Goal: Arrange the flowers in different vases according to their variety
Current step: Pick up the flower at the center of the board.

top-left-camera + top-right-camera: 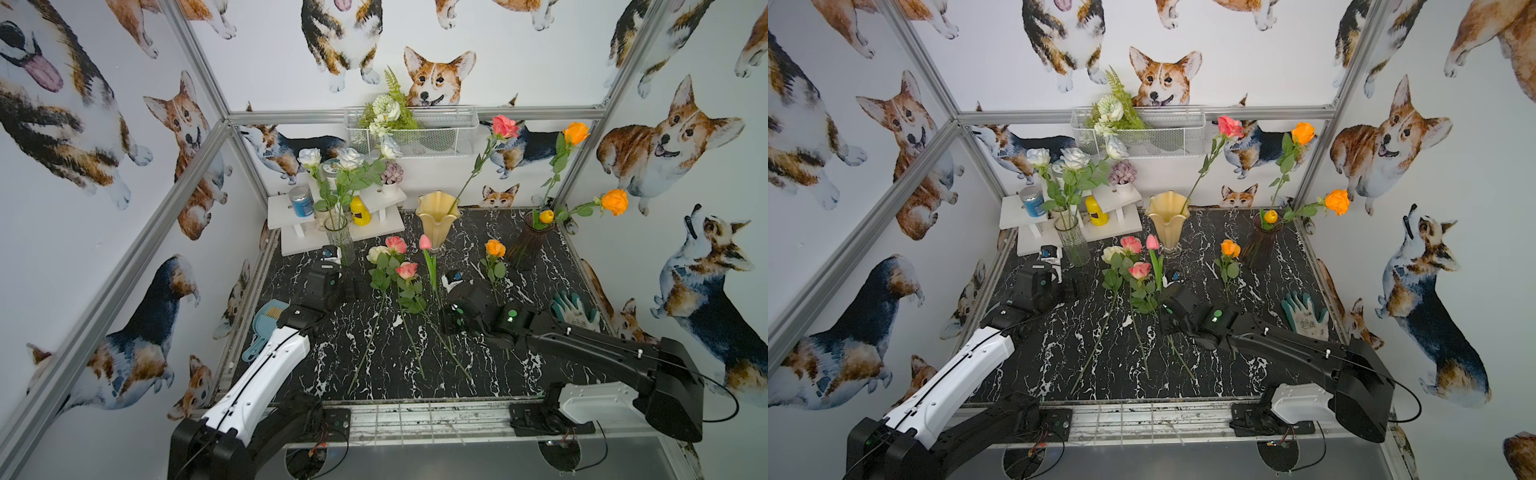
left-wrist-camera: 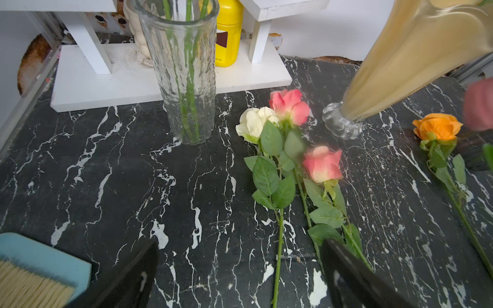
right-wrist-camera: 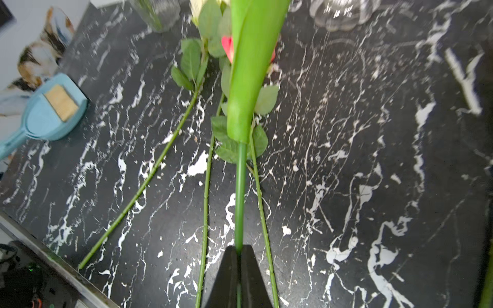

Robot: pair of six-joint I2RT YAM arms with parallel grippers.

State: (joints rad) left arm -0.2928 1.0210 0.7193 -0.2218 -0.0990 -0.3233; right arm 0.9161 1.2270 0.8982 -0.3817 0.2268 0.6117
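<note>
The right claw (image 3: pixel 239 250) is clenched on the pink tulip (image 1: pixel 425 242), low on its stem, mid-tabletop (image 1: pixel 316 365). Its long axis runs from the claw straight toward the far creamy-yellow vase (image 1: pixel 437 218), just past the bud. The left claw (image 2: pixel 240 250) gapes, empty.

In the right wrist view the tulip (image 3: pixel 248 80) is a green blur, bloom cut off; the left wrist view crops the creamy vase (image 2: pixel 400 66) at its rim.

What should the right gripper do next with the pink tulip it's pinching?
Probably lift it toward the creamy-yellow wavy-rimmed vase. The right gripper is shut on the long green stem of the pink tulip bud, and that vase, close behind the bud, already holds a pink rose.
</note>
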